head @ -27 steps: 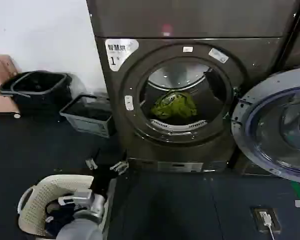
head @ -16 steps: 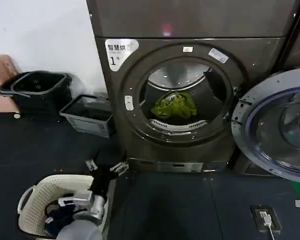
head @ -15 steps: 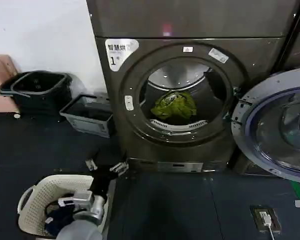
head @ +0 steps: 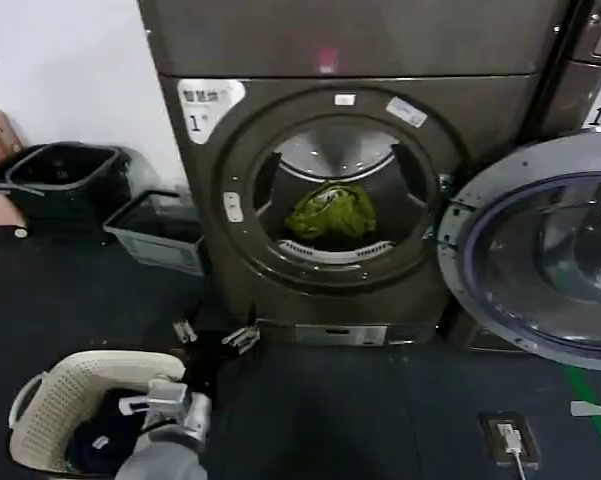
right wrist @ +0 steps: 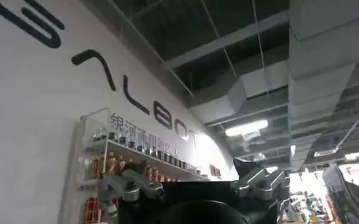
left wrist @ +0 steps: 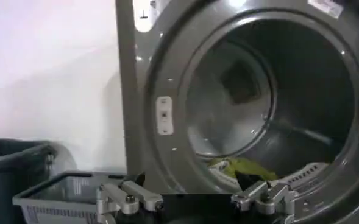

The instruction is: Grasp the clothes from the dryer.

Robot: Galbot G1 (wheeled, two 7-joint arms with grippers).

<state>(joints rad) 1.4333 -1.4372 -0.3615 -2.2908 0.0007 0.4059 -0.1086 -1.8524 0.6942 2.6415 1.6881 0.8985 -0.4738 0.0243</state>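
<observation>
Basket [head: 50,385]: left of the dryer and low, white, with dark blue cloth inside; we take it for the place where laundry goes, so it waits close by.
Left gripper [head: 216,338]: left of the dryer's mouth and below it, near the machine's foot, just above the basket's near corner. We see its fingers spread with nothing between them in the head view and in the left wrist view [left wrist: 197,201], which we read as readiness for a reach into the drum.
Dryer [head: 195,190]: our landmark, bronze-grey, mouth wide and unobstructed.
Clothes [head: 330,212]: inside the dryer, a yellow-green bundle at the bottom of the drum, just behind the front lip; untouched, well apart from the left gripper.
Door [head: 540,250]: right of the dryer's mouth, swung fully aside so the way in stays free.
Right gripper [right wrist: 194,185]: away from the dryer, aimed up at a ceiling and wall; fingers parted, empty, idle.
</observation>
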